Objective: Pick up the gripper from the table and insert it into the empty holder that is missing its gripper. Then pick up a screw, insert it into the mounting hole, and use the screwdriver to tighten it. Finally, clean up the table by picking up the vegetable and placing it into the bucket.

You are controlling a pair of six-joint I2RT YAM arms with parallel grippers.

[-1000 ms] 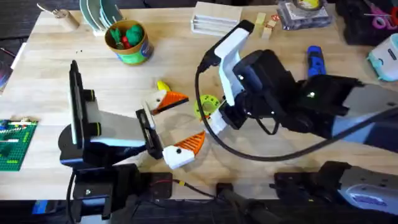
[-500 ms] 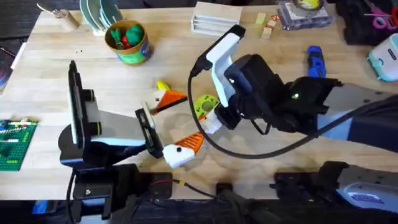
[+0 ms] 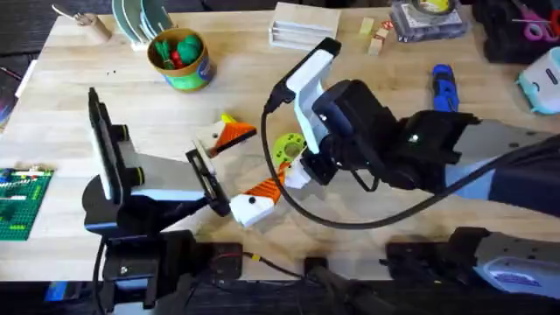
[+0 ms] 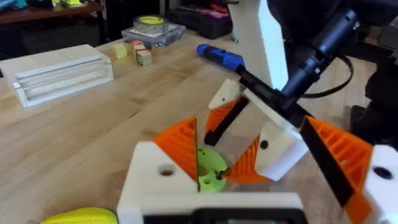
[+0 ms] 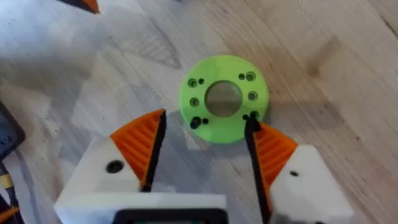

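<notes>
Light wood table (image 3: 105,61) w/ clutter along its far edge; landmark = lime-green disc (image 3: 289,148) w/ holes, lying flat near table centre.

Right gripper (image 5: 205,149) sits low over the disc, jaws open, nothing held. In right wrist view one orange pad (image 5: 142,144) is beside the disc's rim, the other pad (image 5: 272,148) touches or overlaps the rim edge; can't tell which. In overhead view right gripper (image 3: 297,166) is at the disc's near side, right arm (image 3: 411,153) stretching away to the right.

Left gripper (image 3: 229,166) is left of the disc, jaws open wide and empty: one orange tip (image 3: 234,134) up-left of the disc, the other tip (image 3: 262,189) below-left of it. Left wrist view shows the disc (image 4: 208,171) between its own fingers, w/ the right gripper (image 4: 249,134) just past it.

Vegetable (image 3: 229,120), yellow, lies left of the disc, just beyond the left gripper's farther tip; its yellow end (image 4: 81,216) shows in left wrist view.

Bucket (image 3: 179,59), green w/ yellow-orange rim, stands well apart, far-left of the disc, green + red toy pieces (image 3: 182,48) inside.

Screwdriver (image 3: 444,86), blue, lies well to the right of the disc toward the far edge; also seen in left wrist view (image 4: 221,57).
</notes>
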